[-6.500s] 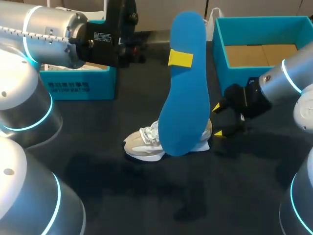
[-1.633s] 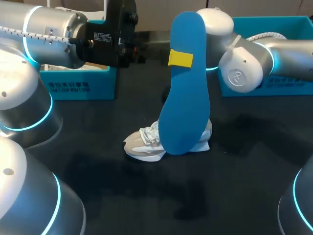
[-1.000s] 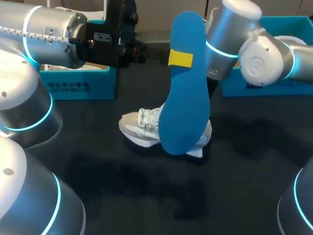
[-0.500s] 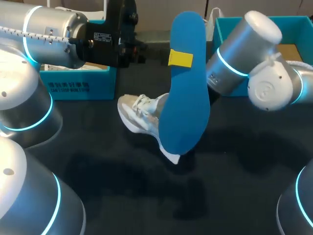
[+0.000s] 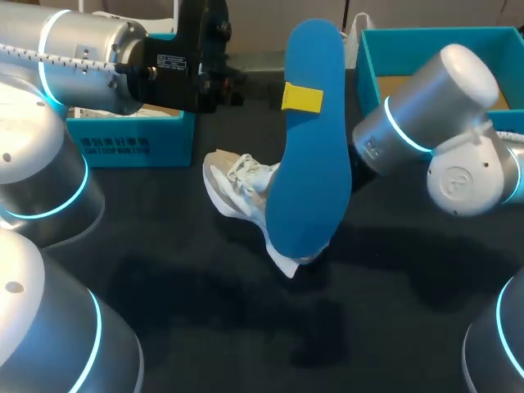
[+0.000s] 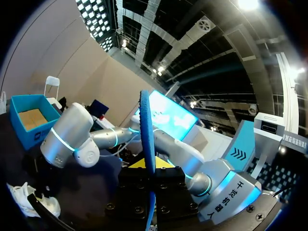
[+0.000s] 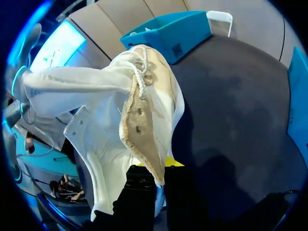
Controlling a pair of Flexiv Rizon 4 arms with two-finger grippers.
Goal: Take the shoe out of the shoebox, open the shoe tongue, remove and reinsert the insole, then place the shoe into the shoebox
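A white shoe [image 5: 241,192] hangs tilted over the dark table [image 5: 188,327] at centre frame, toe toward the upper left and heel end low. It is held by the right gripper [image 7: 153,179], whose fingers are clamped on a beige part of its upper. Seen from overhead, that gripper is hidden behind the insole, with the right arm [image 5: 426,123] reaching in from the right edge. The blue insole [image 5: 311,147] stands upright from top centre to mid-frame, its edge pinched between the fingers of the left gripper [image 6: 150,166]. The open teal shoebox [image 5: 366,78] sits at the upper right, apart from the shoe, brown cardboard showing inside. A second teal box [image 5: 131,146] sits at the upper left
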